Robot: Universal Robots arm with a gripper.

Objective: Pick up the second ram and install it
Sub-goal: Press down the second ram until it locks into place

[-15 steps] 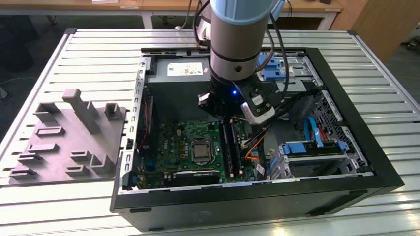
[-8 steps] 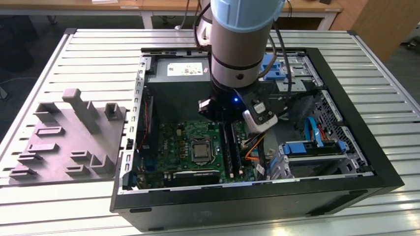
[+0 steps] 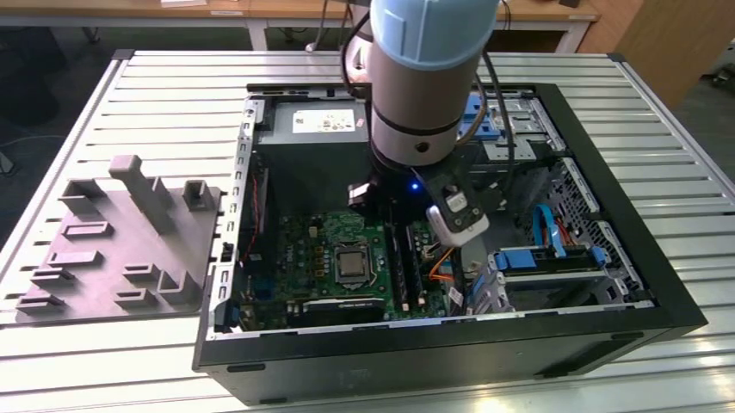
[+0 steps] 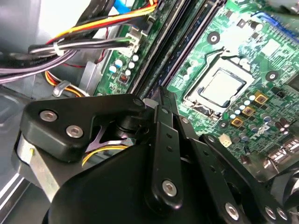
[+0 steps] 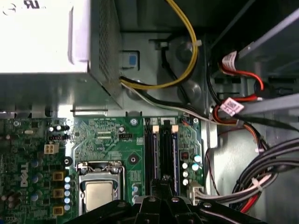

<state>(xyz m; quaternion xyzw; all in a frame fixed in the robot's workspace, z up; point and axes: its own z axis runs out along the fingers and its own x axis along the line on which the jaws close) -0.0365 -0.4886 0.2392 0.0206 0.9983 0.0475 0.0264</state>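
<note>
The arm reaches down into the open computer case (image 3: 597, 331), over the green motherboard (image 3: 310, 249). In both wrist views my gripper (image 5: 163, 179) (image 4: 159, 93) hangs with its black fingers drawn together to a narrow tip, right at one end of the long black memory slots (image 5: 149, 154) (image 4: 175, 32). A dark strip with a blue-green edge (image 5: 174, 154) stands in the slot row beside the tip. I cannot tell whether that strip is the second ram, or whether the tip touches it. Nothing shows between the fingers.
The grey power supply box (image 3: 310, 138) (image 5: 42, 37) borders the board. The processor socket (image 5: 99, 191) (image 4: 219, 88) lies beside the slots. Cable bundles (image 5: 261, 177) (image 4: 79, 44) run close on the other side. A grey holder fixture (image 3: 126, 241) sits outside the case on the exterior view's left.
</note>
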